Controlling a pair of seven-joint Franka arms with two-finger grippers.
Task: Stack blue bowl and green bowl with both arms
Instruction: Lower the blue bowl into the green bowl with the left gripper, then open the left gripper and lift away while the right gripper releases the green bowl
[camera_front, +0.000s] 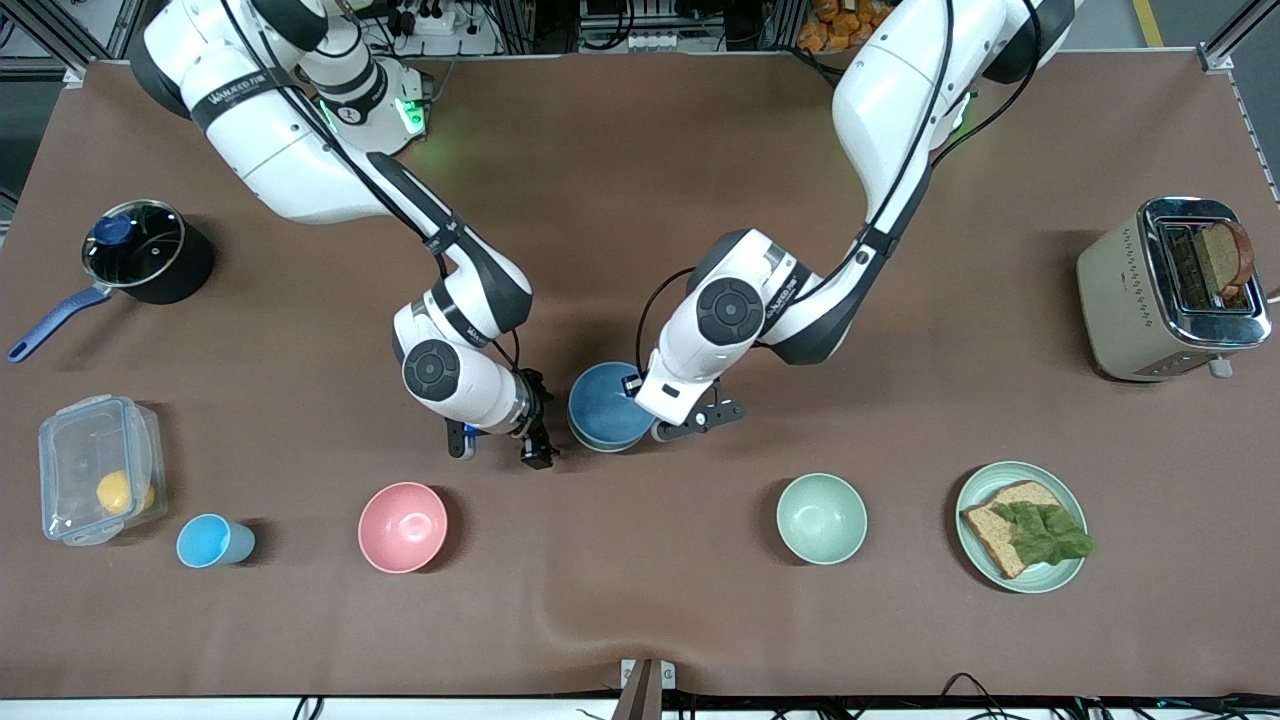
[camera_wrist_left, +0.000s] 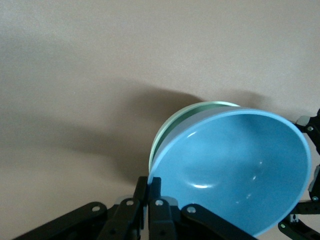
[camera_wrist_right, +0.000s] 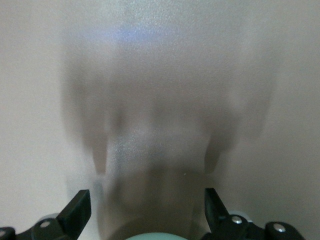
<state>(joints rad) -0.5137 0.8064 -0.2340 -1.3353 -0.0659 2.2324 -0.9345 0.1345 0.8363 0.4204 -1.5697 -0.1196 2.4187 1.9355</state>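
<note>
1. The round, smooth sky-blue plastic bowl (camera_front: 603, 405) was seen nested in the pale sage-green bowl (camera_wrist_left: 186, 116) at mid-surface.
2. Its rim was clamped by the left end effector (camera_wrist_left: 148, 196).
3. The right end effector (camera_front: 537, 440), fingers spread apart, was held just beside it.

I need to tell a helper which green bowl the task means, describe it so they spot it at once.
Look at mid-table, between the two grippers. The smooth sky-blue bowl sits there, nested in the pale sage-green bowl, only its rim showing. The lighter mint-green bowl stands alone, nearer the front camera.
</note>
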